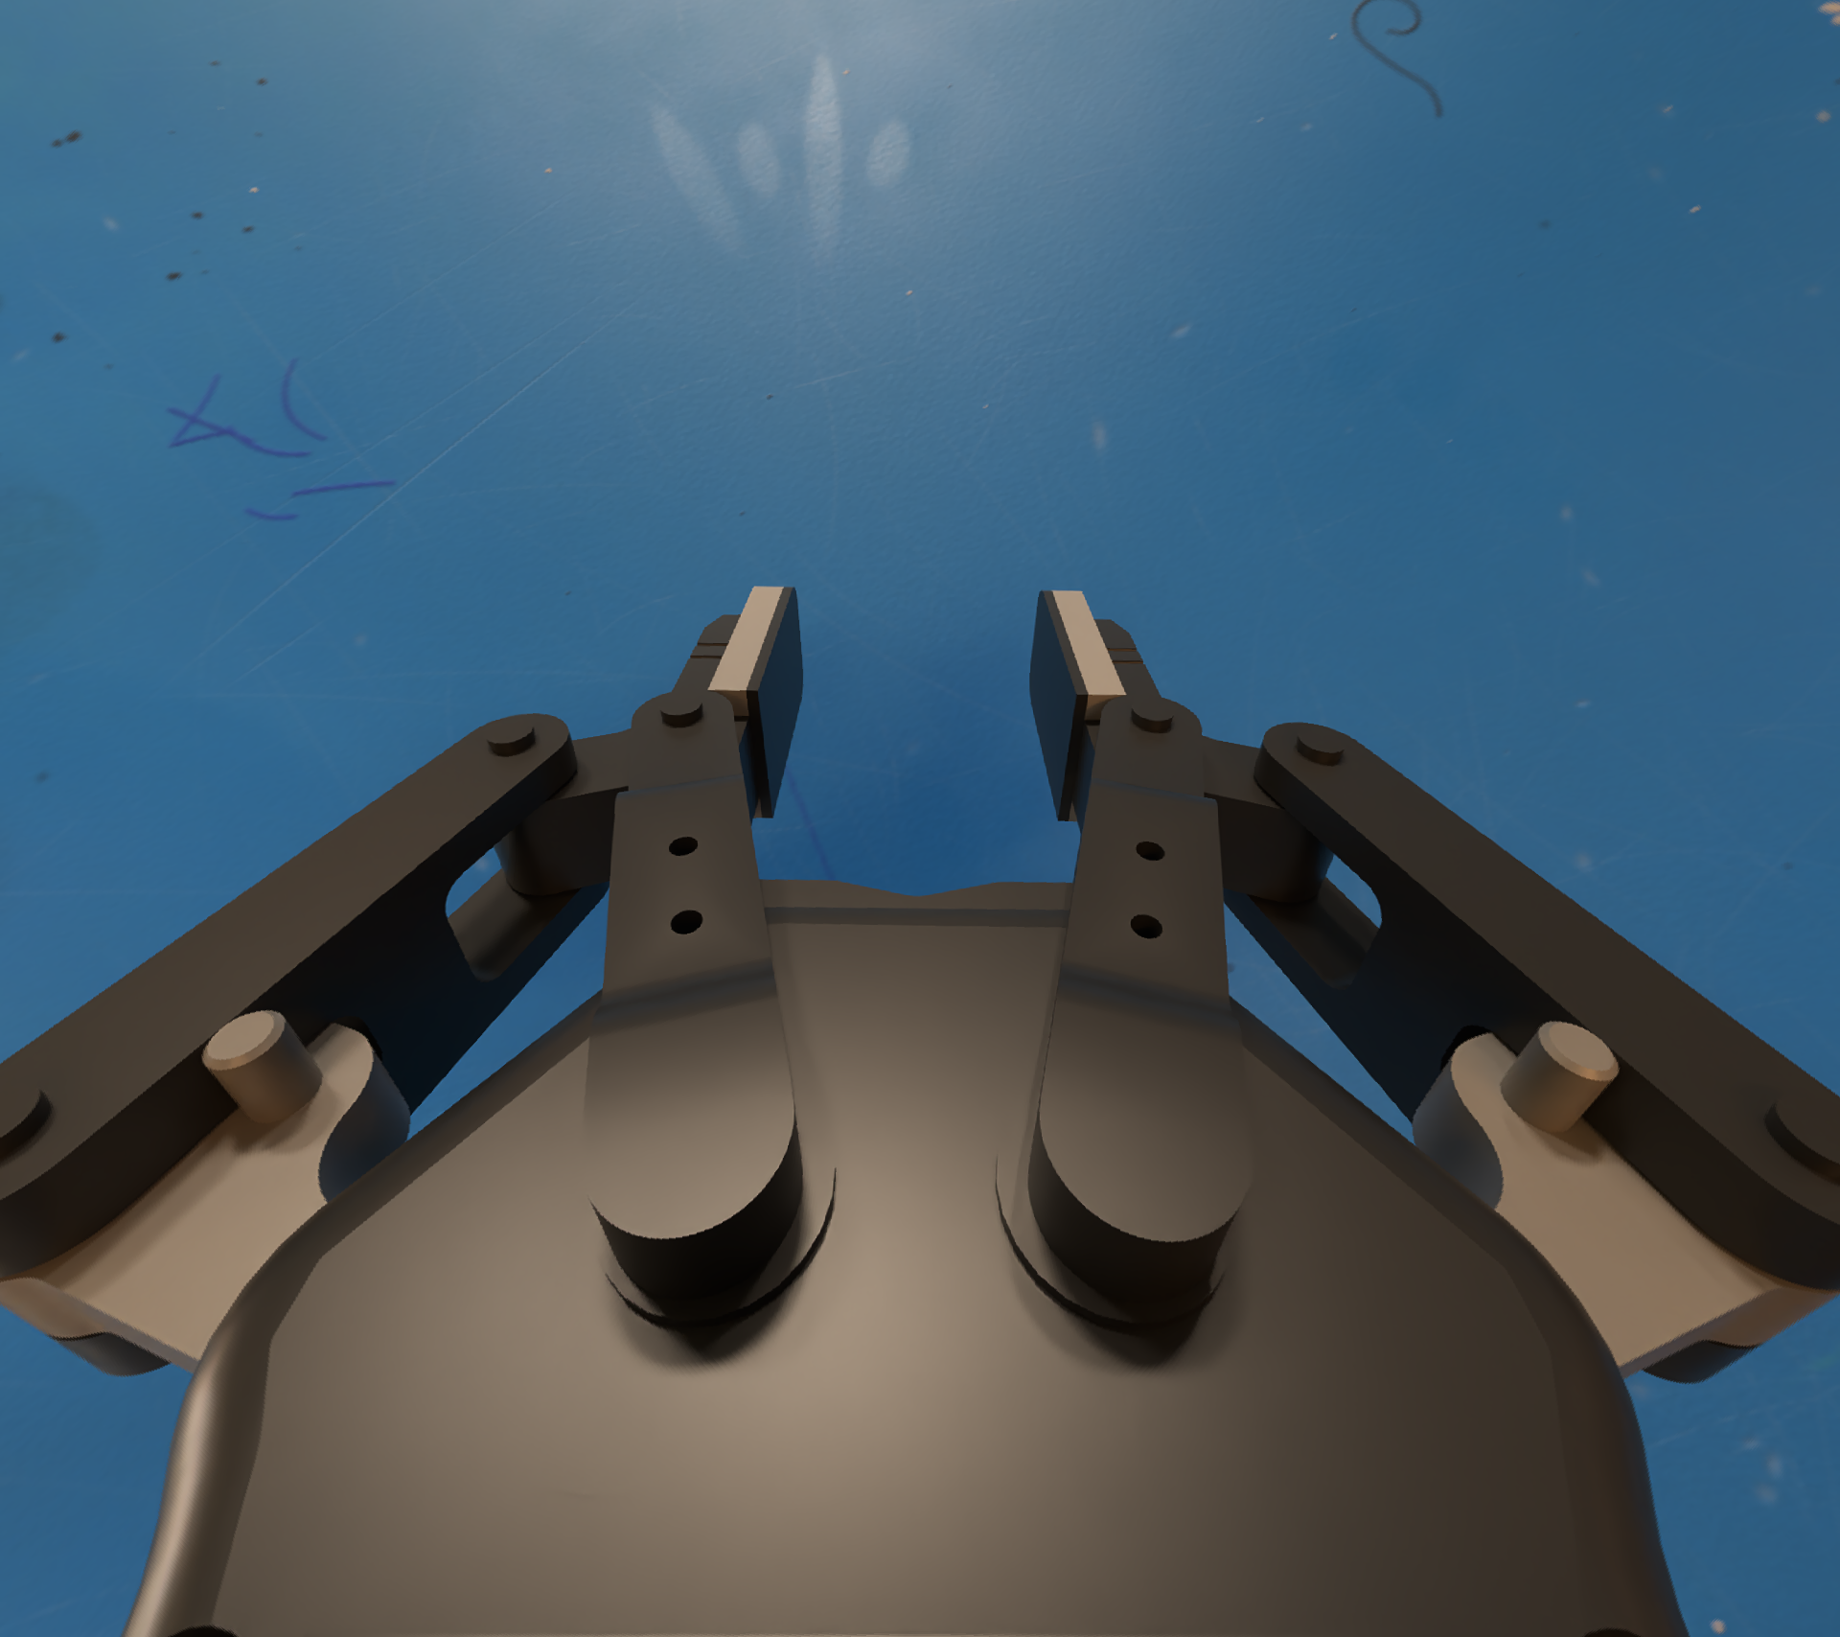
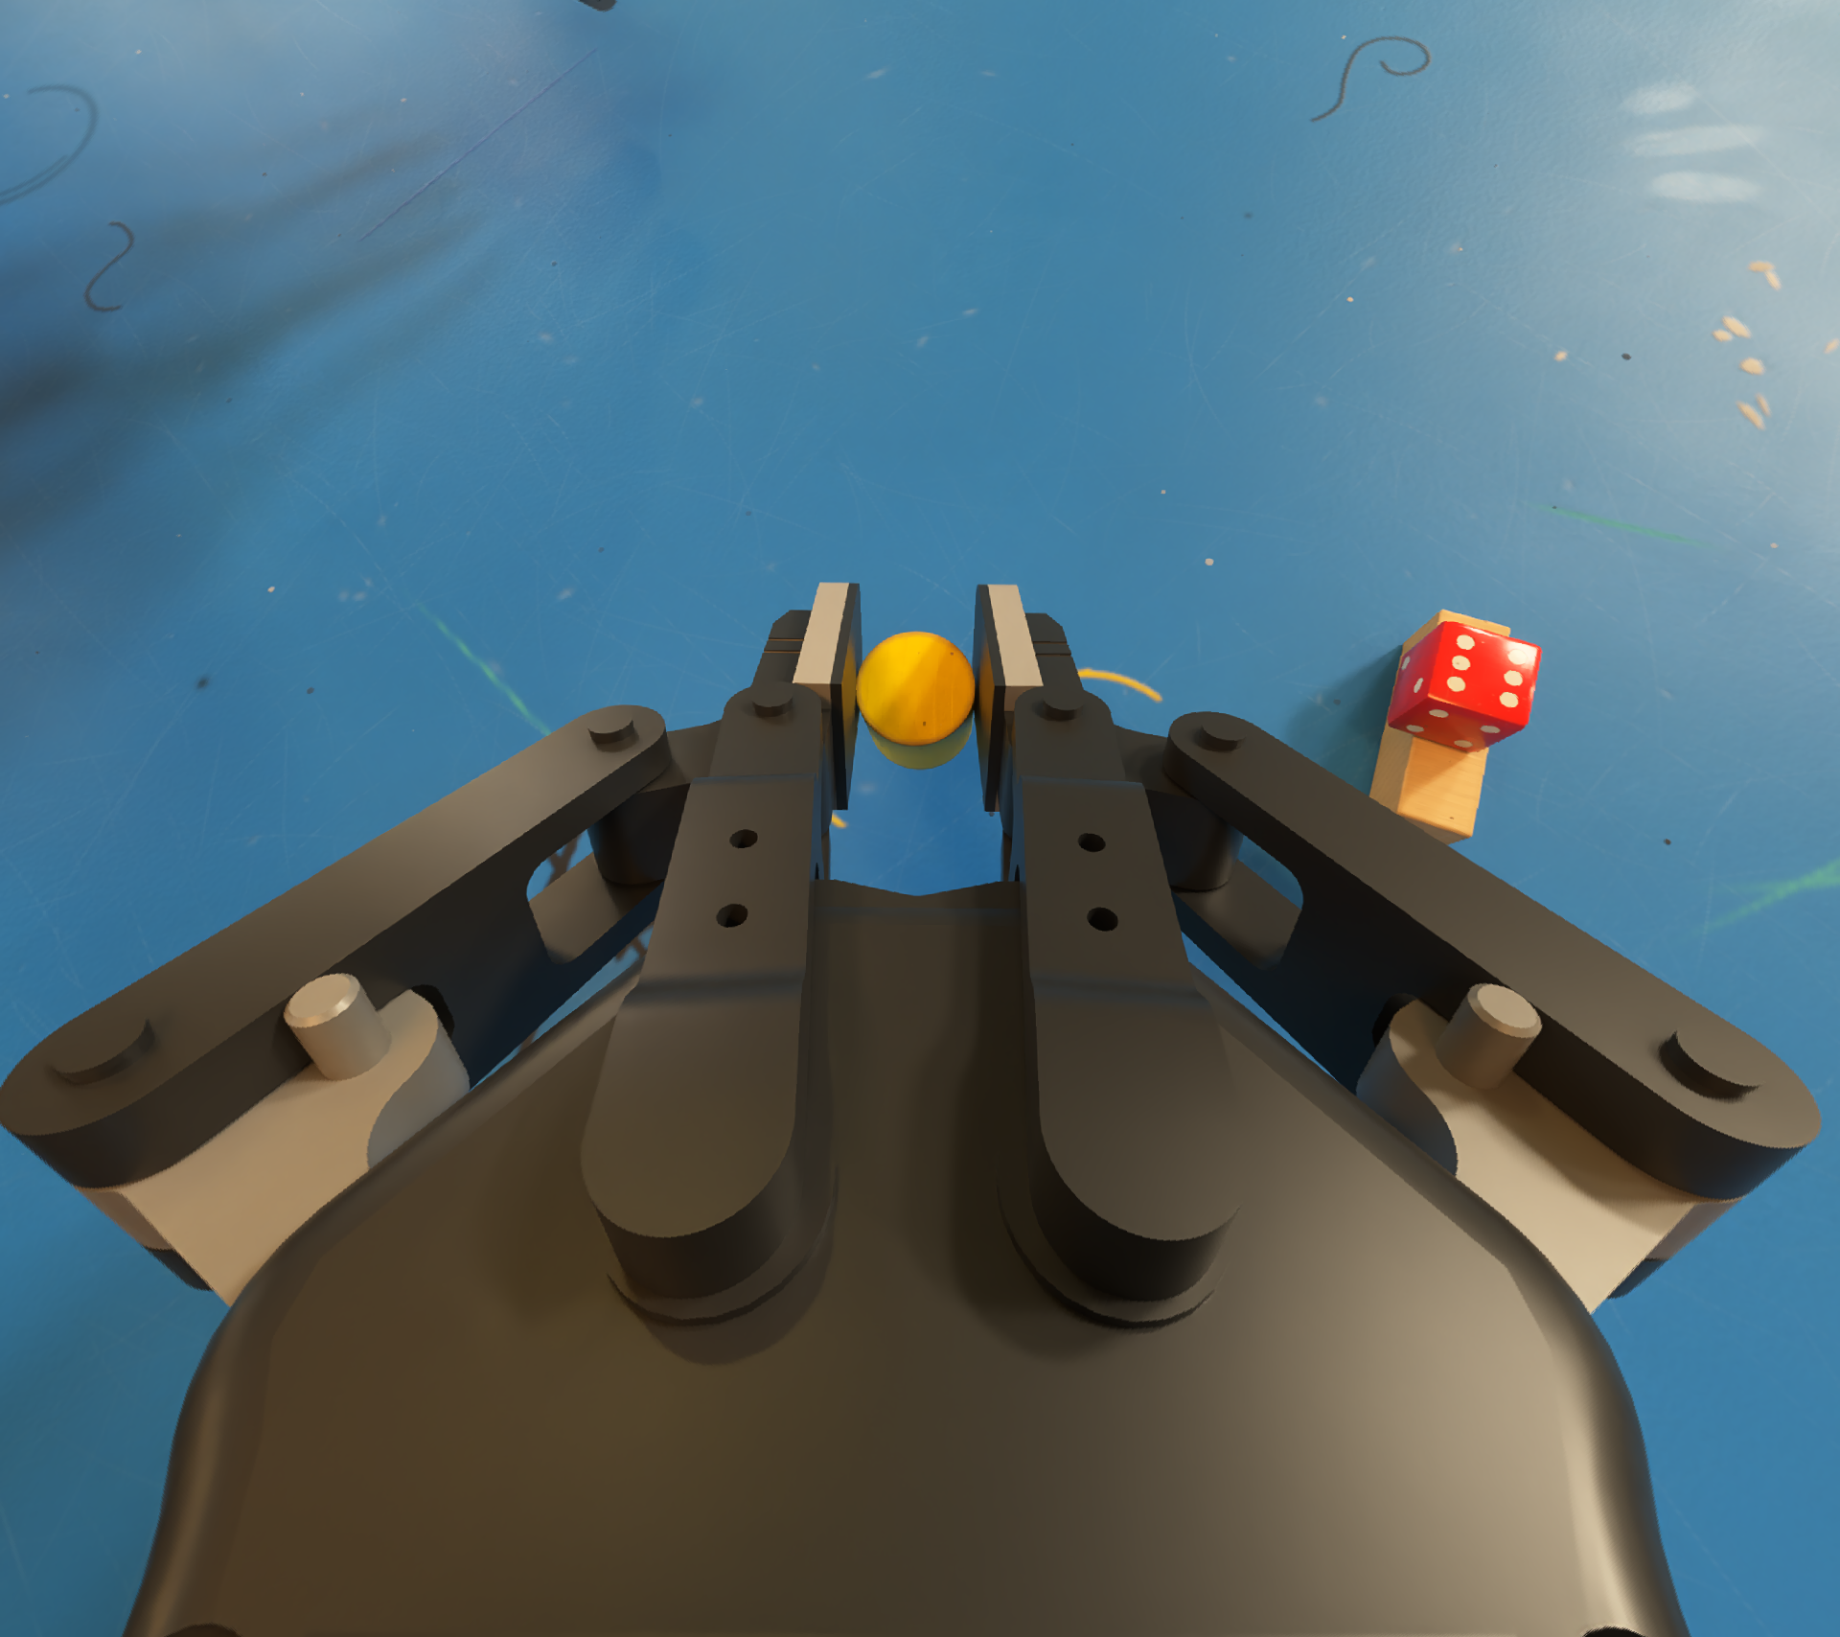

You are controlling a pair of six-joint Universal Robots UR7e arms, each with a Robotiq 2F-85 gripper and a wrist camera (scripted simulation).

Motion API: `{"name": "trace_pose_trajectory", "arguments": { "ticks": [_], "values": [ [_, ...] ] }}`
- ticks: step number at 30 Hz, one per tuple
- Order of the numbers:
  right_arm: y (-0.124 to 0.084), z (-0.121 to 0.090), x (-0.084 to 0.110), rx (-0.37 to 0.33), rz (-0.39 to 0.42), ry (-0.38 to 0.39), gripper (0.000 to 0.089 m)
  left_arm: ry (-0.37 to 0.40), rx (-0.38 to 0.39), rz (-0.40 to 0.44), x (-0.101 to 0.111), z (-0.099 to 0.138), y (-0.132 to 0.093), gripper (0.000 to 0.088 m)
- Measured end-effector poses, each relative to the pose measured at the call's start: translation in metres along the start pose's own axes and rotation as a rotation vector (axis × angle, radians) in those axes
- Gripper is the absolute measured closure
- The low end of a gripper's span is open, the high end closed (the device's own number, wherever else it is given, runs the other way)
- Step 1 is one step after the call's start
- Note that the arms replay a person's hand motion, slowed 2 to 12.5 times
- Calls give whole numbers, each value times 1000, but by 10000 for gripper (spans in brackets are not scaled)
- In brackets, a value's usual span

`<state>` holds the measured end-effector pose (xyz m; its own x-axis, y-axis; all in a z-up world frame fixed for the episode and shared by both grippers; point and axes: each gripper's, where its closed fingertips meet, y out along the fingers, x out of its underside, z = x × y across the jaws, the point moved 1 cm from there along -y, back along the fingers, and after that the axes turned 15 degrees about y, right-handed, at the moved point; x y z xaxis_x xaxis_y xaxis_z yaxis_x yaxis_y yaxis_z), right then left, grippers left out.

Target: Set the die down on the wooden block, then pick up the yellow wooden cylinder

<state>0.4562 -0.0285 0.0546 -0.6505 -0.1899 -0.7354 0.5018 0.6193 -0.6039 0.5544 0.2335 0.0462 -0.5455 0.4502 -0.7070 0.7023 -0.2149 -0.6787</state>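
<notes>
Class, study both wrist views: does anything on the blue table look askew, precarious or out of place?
Yes. The red die with white pips sits twisted on the pale wooden block, its corners overhanging the block's narrow top. The blue table is scuffed and scribbled.

The tabletop (image 2: pixel 1095 295) is blue, marked with dark squiggles, green streaks and pale specks. The die (image 2: pixel 1464 683) is red with white dots, the wooden block (image 2: pixel 1429 783) under it pale tan, the cylinder (image 2: pixel 914 686) glossy yellow. Both the right hand (image 2: pixel 916 683) and the left hand (image 1: pixel 916 698) are dark grey with lighter beige-grey parts.
</notes>
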Motion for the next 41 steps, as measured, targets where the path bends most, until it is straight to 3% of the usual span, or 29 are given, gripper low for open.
{"name": "trace_pose_trajectory", "arguments": {
  "ticks": [11,18,29,41],
  "values": [
    [2,-3,0,-4,-4,-6,689,0,-64,-43,18,-21,-11,355],
    [3,-4,1,-4,-10,-13,689,-47,-46,-40,21,-25,-12,272],
    [5,-8,2,-4,-16,-31,689,-118,-11,-70,26,-27,-3,46],
    [7,-10,3,6,-23,-55,689,-119,-16,-77,27,-29,7,28]
  ]
}}
